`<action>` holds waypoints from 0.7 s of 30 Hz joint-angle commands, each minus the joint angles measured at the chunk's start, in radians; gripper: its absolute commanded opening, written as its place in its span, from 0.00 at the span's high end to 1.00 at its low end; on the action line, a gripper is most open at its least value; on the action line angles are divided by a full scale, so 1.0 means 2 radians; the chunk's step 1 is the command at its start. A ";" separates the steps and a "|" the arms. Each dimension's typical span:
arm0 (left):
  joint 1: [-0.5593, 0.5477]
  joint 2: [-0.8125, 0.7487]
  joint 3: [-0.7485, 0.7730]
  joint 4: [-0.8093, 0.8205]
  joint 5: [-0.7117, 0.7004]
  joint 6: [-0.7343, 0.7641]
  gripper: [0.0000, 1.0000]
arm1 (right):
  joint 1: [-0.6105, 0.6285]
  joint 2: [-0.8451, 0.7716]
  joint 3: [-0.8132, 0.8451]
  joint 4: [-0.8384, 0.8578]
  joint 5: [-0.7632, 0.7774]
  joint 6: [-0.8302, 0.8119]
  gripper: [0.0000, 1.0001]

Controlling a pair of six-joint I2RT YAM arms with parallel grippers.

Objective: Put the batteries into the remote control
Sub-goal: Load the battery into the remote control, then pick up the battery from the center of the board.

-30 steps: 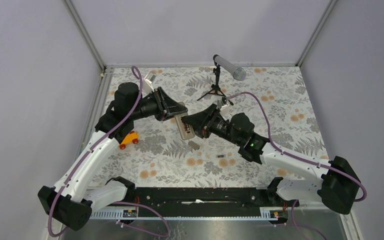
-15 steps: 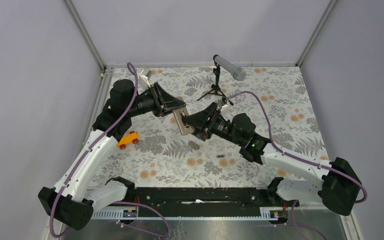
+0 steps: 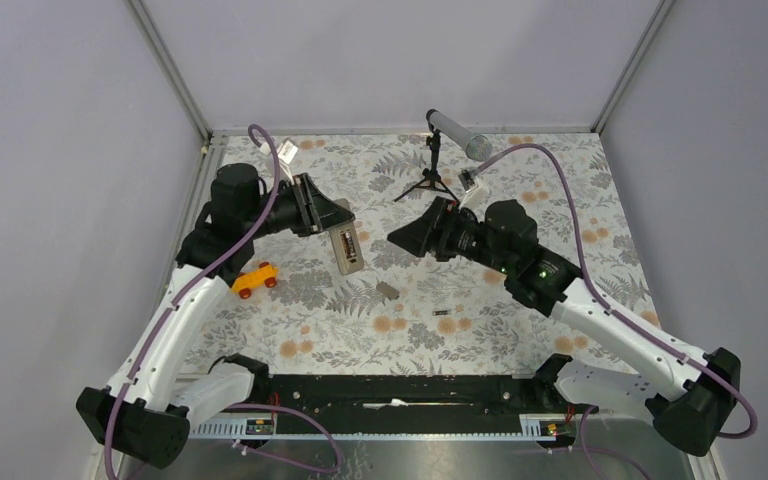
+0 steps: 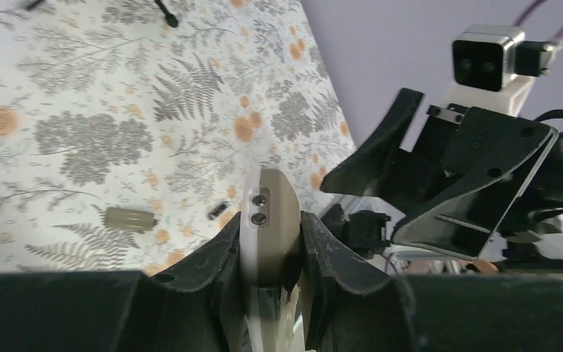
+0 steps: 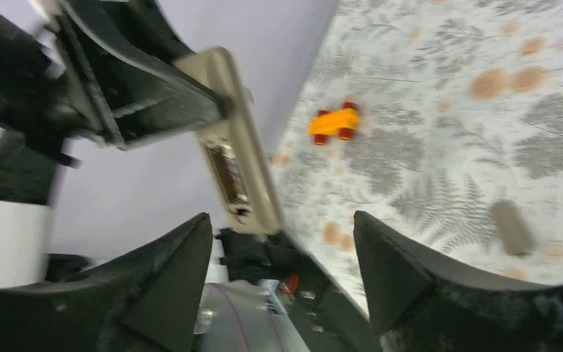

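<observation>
My left gripper [image 3: 337,226] [image 4: 270,224] is shut on the remote control [image 3: 346,248] [image 4: 267,196], gripping its upper end and holding it above the table. The beige back faces the right arm. In the right wrist view the remote control [image 5: 236,139] shows an open compartment; I cannot tell what lies inside. My right gripper [image 3: 407,236] [image 5: 282,253] stands open a short way to the right of the remote, with nothing between its fingers [image 5: 170,275]. One battery [image 3: 443,313] [image 4: 218,211], a slim dark cylinder, lies on the cloth in front of both grippers.
A small flat grey cover piece [image 3: 387,290] [image 4: 128,218] [image 5: 512,227] lies on the floral cloth below the remote. An orange toy car [image 3: 257,280] [image 5: 335,121] sits at the left. A telescope on a black tripod [image 3: 438,160] stands at the back.
My right gripper has opened and drawn back to the right, away from the remote. My left gripper has pulled the remote left.
</observation>
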 commanded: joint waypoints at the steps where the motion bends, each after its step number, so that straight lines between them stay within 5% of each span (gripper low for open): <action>1: 0.022 -0.019 -0.008 0.003 -0.029 0.055 1.00 | -0.001 0.018 0.017 -0.179 0.034 -0.247 0.31; 6: 0.051 -0.032 -0.027 -0.015 -0.118 0.040 1.00 | 0.077 0.071 -0.016 -0.250 0.095 -0.450 0.32; 11: 0.077 -0.061 -0.042 -0.030 -0.202 0.031 1.00 | 0.091 0.138 -0.019 -0.271 0.166 -0.526 0.30; 21: 0.114 -0.062 -0.044 -0.027 -0.172 0.036 1.00 | 0.091 0.190 -0.006 -0.319 0.120 -0.664 0.28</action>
